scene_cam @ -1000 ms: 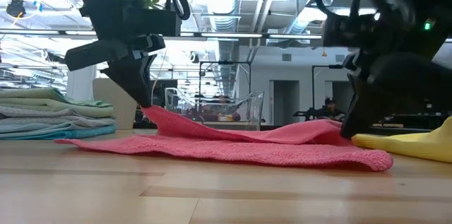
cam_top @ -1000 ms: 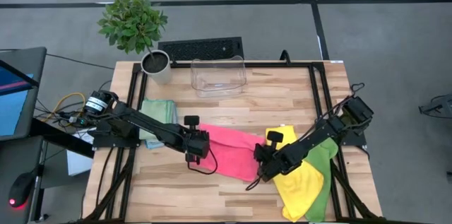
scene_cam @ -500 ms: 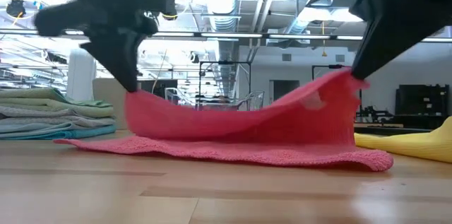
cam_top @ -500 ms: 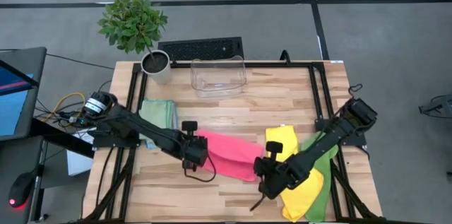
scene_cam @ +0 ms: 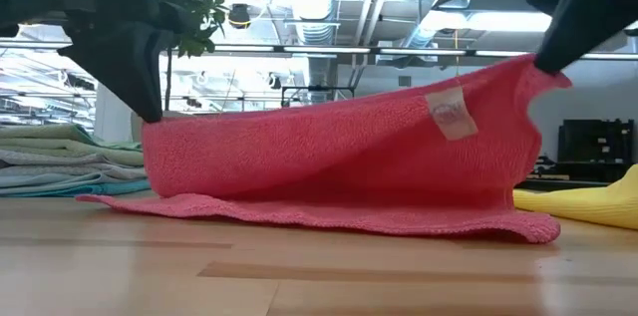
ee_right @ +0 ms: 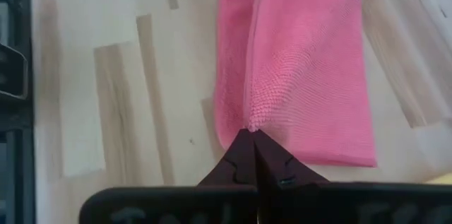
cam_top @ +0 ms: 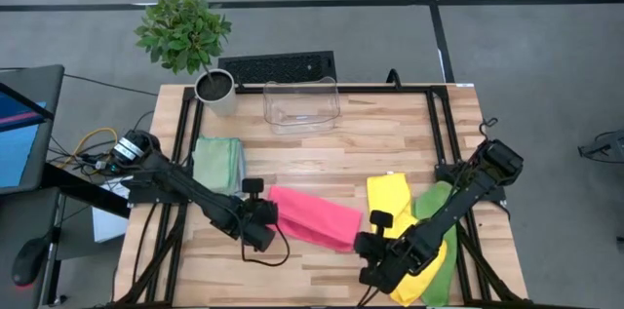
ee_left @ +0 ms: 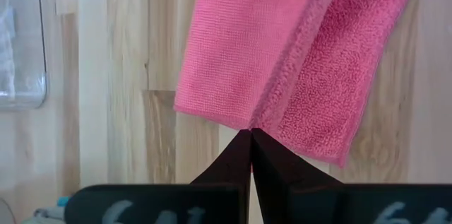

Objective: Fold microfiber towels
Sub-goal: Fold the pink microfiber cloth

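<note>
A: Two grippers are pinching one pink towel mid-table: left gripper is clamping one corner, right gripper the other, fingers closed tight.

B: Its upper layer is hanging raised, white tag showing, lower layer lying flat.

A: Is the bin holding anything?

B: No, it is empty; folded towels are sitting stacked beside it.

A light wooden table is framed by black rails. On it a pink towel is spread near the middle, with a yellow towel and a lime green towel lying to its right. A stack of folded towels is set at the left, and a clear plastic bin and a potted plant are placed along the far edge.
</note>
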